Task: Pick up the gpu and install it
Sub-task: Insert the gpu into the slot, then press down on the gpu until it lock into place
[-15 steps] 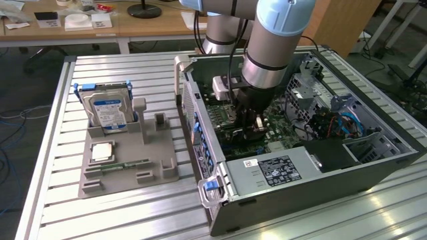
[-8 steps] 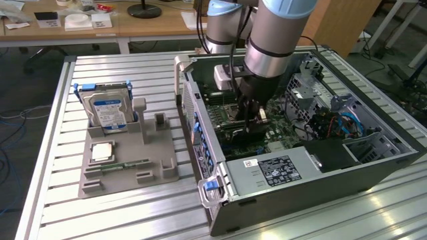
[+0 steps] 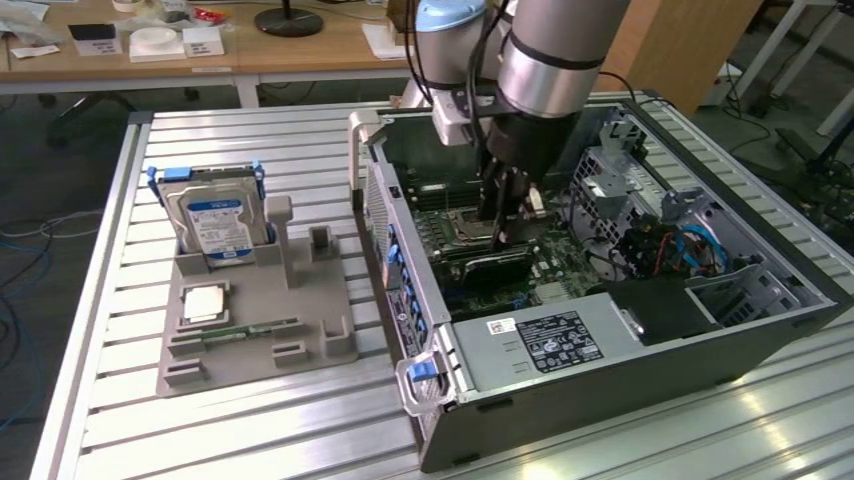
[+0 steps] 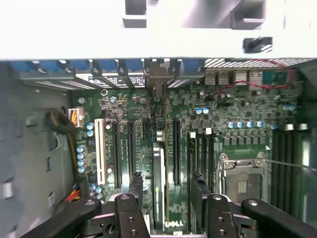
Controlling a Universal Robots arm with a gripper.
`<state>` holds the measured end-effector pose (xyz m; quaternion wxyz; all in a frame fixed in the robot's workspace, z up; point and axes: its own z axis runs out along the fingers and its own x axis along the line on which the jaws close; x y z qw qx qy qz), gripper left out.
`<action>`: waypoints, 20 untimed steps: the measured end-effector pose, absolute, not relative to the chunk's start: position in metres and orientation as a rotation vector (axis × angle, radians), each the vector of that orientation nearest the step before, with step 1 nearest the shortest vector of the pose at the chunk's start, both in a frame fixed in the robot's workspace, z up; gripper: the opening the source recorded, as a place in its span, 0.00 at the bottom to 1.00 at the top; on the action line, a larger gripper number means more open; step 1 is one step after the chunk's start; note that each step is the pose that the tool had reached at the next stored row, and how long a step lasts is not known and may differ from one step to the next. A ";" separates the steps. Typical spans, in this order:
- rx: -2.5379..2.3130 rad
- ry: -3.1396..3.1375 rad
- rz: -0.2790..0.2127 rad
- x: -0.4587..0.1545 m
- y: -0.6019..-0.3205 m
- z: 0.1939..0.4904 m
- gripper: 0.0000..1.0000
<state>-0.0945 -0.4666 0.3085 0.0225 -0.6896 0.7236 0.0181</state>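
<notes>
I'm reading this as the tail end of the install step. I'm holding the gripper [image 3: 505, 235] down inside the open PC case [image 3: 747, 330], right over the mobo [image 4: 237, 114]. In the wrist view the gpu [image 4: 158, 188] is standing on edge between the fingers [image 4: 134, 191], lined up w/ a long slot next to the CPU socket [image 4: 242, 178], bracket end toward the rear of the case. The fingers are spread wide, w/ a gap showing on each side of the card, so I'm not gripping anything. From the exterior view the card [image 3: 483, 262] is sitting low against the board beneath the gripper. I'm judging it as in the slot, but I can't tell whether it's fully seated.

Over on the gray holder [image 3: 307, 310], the hard drive [image 3: 214, 225] and memory stick [image 3: 247, 330] are sitting untouched, well apart from the case.

Any move from here calls for care, imo: keeping straight along the card's plane, no sideways drift, since a finger brushing the card could tilt it in the slot.
</notes>
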 end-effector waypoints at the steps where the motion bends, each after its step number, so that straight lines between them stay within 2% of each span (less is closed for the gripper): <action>1: -2.136 2.242 0.056 -0.095 -0.467 0.313 0.52; 20: -2.136 2.242 0.056 -0.095 -0.467 0.316 0.50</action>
